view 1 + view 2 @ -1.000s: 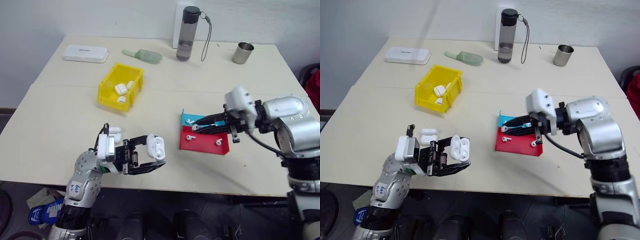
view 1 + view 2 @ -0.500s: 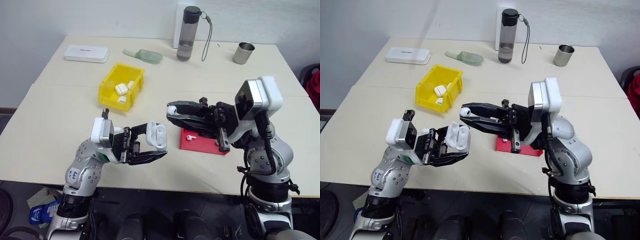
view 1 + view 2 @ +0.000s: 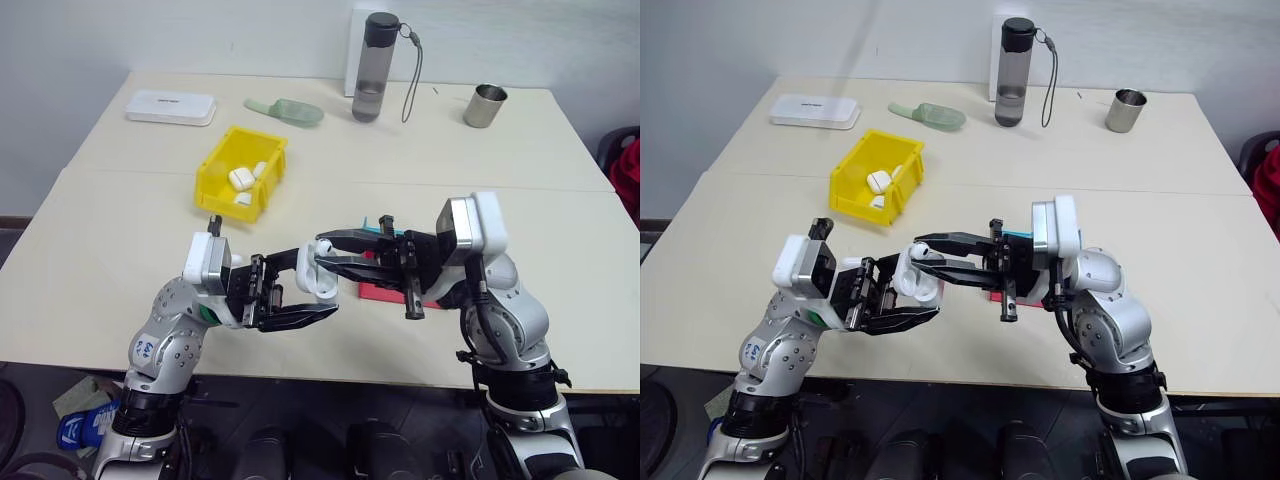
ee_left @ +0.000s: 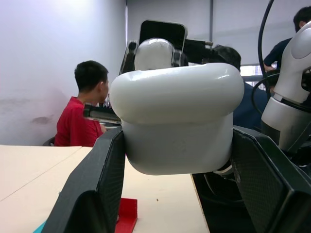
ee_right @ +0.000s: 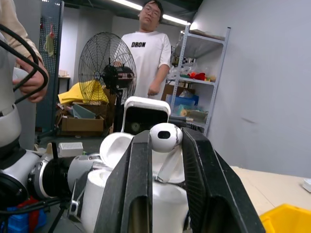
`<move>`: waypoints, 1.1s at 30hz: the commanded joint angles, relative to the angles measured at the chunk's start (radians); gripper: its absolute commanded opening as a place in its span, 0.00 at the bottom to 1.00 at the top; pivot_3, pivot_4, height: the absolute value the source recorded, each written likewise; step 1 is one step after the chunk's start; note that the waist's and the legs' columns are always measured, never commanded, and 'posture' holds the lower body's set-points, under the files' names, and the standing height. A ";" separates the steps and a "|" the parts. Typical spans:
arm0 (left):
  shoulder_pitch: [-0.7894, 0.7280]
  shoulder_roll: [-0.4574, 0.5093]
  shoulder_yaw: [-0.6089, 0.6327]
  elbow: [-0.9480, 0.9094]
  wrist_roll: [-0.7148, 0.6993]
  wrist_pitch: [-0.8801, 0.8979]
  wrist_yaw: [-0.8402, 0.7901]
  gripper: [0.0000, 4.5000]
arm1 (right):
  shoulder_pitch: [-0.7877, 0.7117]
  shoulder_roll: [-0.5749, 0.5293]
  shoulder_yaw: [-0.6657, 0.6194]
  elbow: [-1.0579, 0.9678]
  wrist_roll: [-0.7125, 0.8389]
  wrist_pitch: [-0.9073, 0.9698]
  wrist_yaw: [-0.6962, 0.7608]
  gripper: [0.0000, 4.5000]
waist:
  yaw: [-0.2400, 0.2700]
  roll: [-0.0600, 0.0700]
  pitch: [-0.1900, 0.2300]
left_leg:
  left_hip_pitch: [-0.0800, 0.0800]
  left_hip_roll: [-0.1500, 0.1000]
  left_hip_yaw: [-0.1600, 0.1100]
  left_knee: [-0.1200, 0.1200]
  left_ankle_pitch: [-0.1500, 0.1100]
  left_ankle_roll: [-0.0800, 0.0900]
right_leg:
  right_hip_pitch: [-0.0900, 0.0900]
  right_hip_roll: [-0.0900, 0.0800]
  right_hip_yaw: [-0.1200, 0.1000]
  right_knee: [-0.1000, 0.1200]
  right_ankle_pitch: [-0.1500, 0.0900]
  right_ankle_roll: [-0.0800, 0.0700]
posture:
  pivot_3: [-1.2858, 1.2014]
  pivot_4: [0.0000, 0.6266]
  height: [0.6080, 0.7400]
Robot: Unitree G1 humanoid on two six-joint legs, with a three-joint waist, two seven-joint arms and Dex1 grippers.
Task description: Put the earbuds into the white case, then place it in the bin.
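A pale table (image 3: 480,150) is carrying the whole job, with a dark water bottle (image 3: 375,66) and a metal cup (image 3: 485,105) along its far edge and a flat white box (image 3: 170,106) at the far left. The yellow bin (image 3: 241,172) is sitting left of centre and holding a few white pieces already. Near the front edge, the left gripper (image 3: 303,296) is clamping the white case (image 3: 318,281) between its black fingers, lid open. The right gripper (image 3: 322,249) is pinching an earbud (image 5: 165,137) at its tips and holding it just over the case's open mouth; whether the stem is already entering a socket is hard to tell. A red and blue tray (image 3: 384,290) is lying behind the right arm.

The step in hand looks like seating an earbud in the case. The next move is calling for the stem to line up with a socket, a gentle push down and a clean release. After that, any remaining earbud is waiting to go in, then the lid needs closing and the case going over to the bin.
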 commanded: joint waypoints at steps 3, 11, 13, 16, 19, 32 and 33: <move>-0.023 -0.010 0.004 -0.034 -0.011 -0.001 0.005 0.62 | 0.016 -0.006 0.020 0.039 -0.036 -0.073 0.027 0.10 | 0.000 0.000 0.000 | 0.000 0.000 0.000 0.000 0.000 0.000 | 0.000 0.000 0.000 0.000 0.000 0.000 | 0.52 0.24 1.00; -0.024 -0.015 0.008 -0.031 -0.004 -0.004 0.001 0.62 | 0.044 -0.045 0.044 0.085 -0.088 -0.150 0.071 0.10 | 0.000 0.000 0.000 | 0.000 0.000 0.000 0.000 0.000 0.000 | 0.000 0.000 0.000 0.000 0.000 0.000 | 0.52 0.24 1.00; -0.023 -0.015 0.010 -0.033 -0.003 -0.002 -0.004 0.62 | 0.043 -0.057 0.052 0.093 -0.100 -0.158 0.074 0.10 | 0.000 0.000 0.000 | 0.000 0.000 0.000 0.000 0.000 0.000 | 0.000 0.000 0.000 -0.001 0.000 0.000 | 0.52 0.24 1.00; -0.027 -0.014 0.008 -0.032 0.006 -0.001 -0.014 0.62 | 0.034 -0.068 0.062 0.100 -0.108 -0.166 0.074 0.10 | 0.000 0.000 0.000 | 0.000 0.000 0.000 0.000 0.000 0.000 | 0.000 0.000 0.000 -0.001 0.000 0.000 | 0.52 0.24 1.00; -0.028 -0.013 0.005 -0.030 0.012 0.001 -0.024 0.62 | 0.026 -0.074 0.073 0.105 -0.118 -0.171 0.075 0.10 | 0.000 0.000 0.000 | 0.000 0.000 0.000 0.000 0.000 0.000 | 0.001 0.000 0.000 -0.002 0.000 0.000 | 0.52 0.24 1.00; -0.032 -0.022 0.013 -0.017 0.022 -0.005 -0.037 0.62 | 0.039 -0.099 0.077 0.126 -0.107 -0.223 0.122 0.10 | 0.001 0.000 0.000 | 0.000 0.000 -0.001 0.000 0.000 0.000 | 0.002 0.000 -0.001 -0.005 0.000 0.000 | 0.52 0.24 1.00; -0.031 -0.019 0.010 -0.016 0.025 -0.005 -0.043 0.62 | 0.036 -0.096 0.076 0.127 -0.105 -0.223 0.122 0.10 | 0.000 0.000 0.000 | 0.000 0.000 -0.001 0.000 0.000 0.000 | 0.002 0.000 -0.001 -0.005 0.000 0.000 | 0.52 0.24 1.00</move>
